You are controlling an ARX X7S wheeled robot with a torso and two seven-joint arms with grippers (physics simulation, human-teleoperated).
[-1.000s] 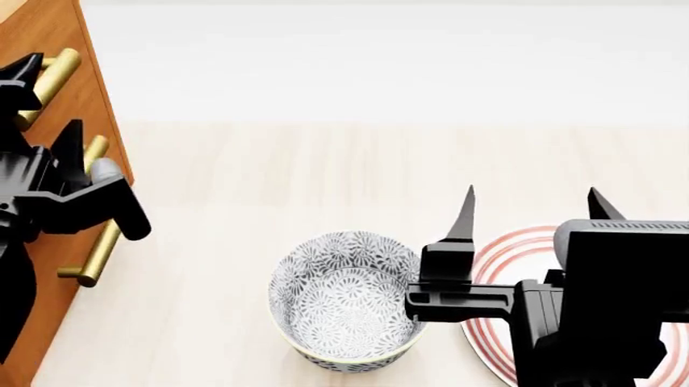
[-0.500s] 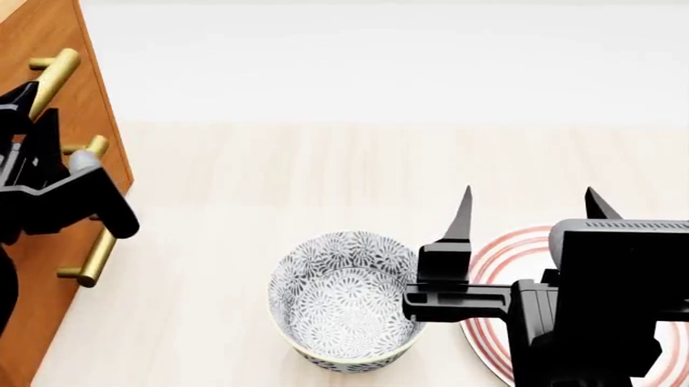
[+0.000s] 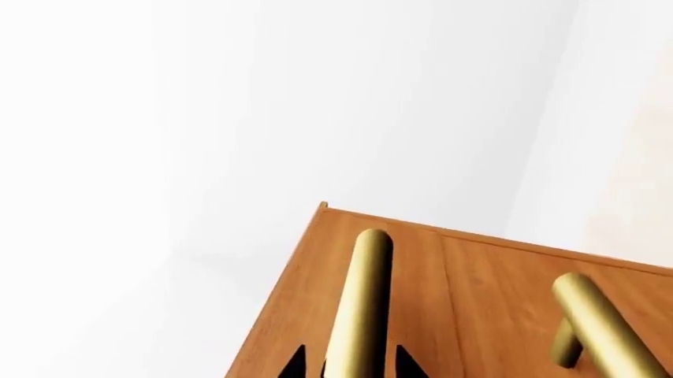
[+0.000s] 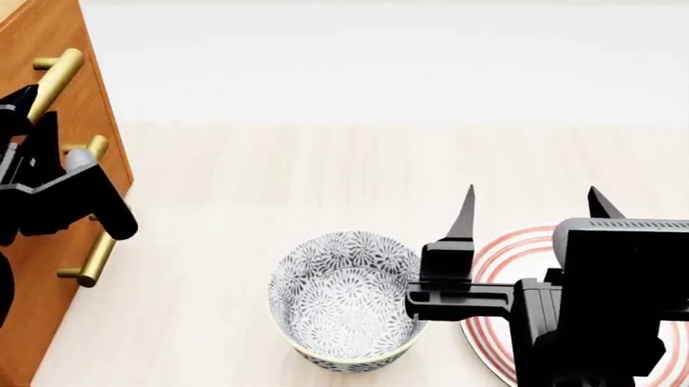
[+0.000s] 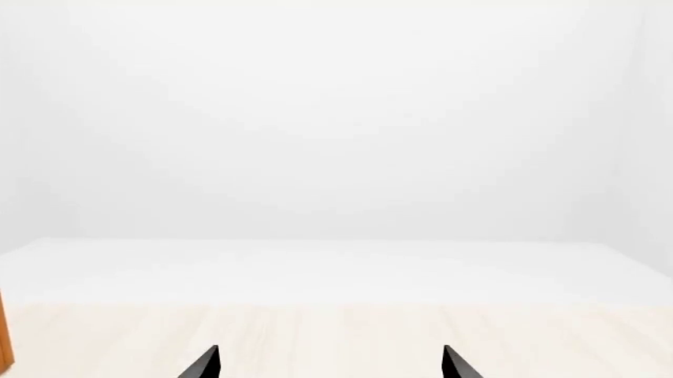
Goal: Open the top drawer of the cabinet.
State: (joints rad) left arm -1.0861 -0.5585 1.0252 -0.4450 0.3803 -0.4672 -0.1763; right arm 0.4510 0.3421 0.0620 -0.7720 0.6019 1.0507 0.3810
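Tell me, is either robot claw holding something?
The right claw holds nothing. The left claw straddles the top brass bar handle on the orange-brown wooden cabinet; whether it grips cannot be told.

The head view looks steeply down over both arms onto the worktop (image 4: 323,169). The left wrist view sits close to the cabinet (image 3: 462,291), aimed up its front — both share its brass handles (image 3: 360,303). The right wrist view faces level across open floor.

The left pincer (image 4: 27,121) sits against the cabinet (image 4: 43,48) by a brass handle (image 4: 56,72) — the right pincer (image 4: 530,211) gapes above bowl (image 4: 344,300) and plate (image 4: 506,274).
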